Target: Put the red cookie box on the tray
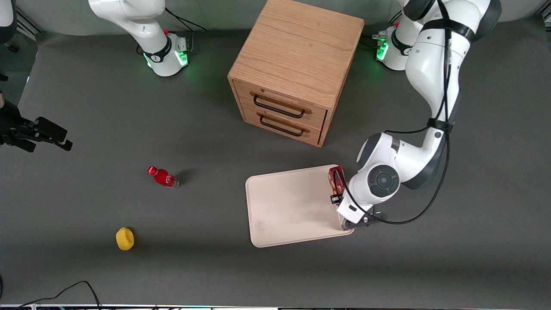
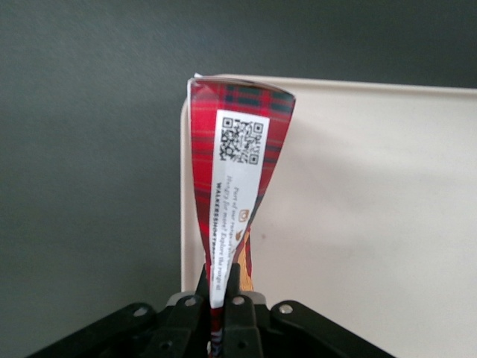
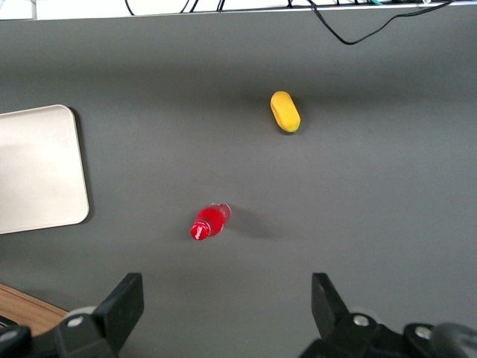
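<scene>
My left gripper (image 1: 338, 200) is shut on the red cookie box (image 1: 336, 178), a long narrow dark-red box held edge-on. It is over the rim of the cream-white tray (image 1: 292, 206) at the working arm's end. In the left wrist view the fingers (image 2: 232, 287) pinch the box (image 2: 237, 156) by its broad faces. Its white label with a QR code faces the camera, and the tray (image 2: 373, 224) lies beneath and beside it. I cannot tell whether the box touches the tray. The wrist hides the box's near end in the front view.
A wooden two-drawer cabinet (image 1: 292, 69) stands farther from the front camera than the tray. A small red bottle (image 1: 162, 177) and a yellow object (image 1: 125, 238) lie toward the parked arm's end of the table. Both also show in the right wrist view, the bottle (image 3: 209, 222) and the yellow object (image 3: 285, 112).
</scene>
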